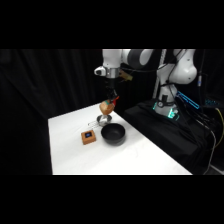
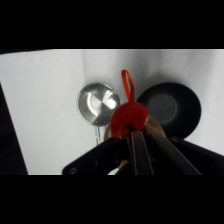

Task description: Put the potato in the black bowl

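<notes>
White table (image 1: 70,150) lies open around the black bowl (image 1: 113,134).

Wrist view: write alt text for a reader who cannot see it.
A rounded orange-red potato sits at the tips of the robot's black gripper, held above a white table. Below it lie a small shiny silver pan on one side and a larger round glossy black bowl on the other, both empty.

The pincer (image 1: 107,106) holds the potato (image 1: 105,106) above the silver pan (image 1: 103,119).
</notes>
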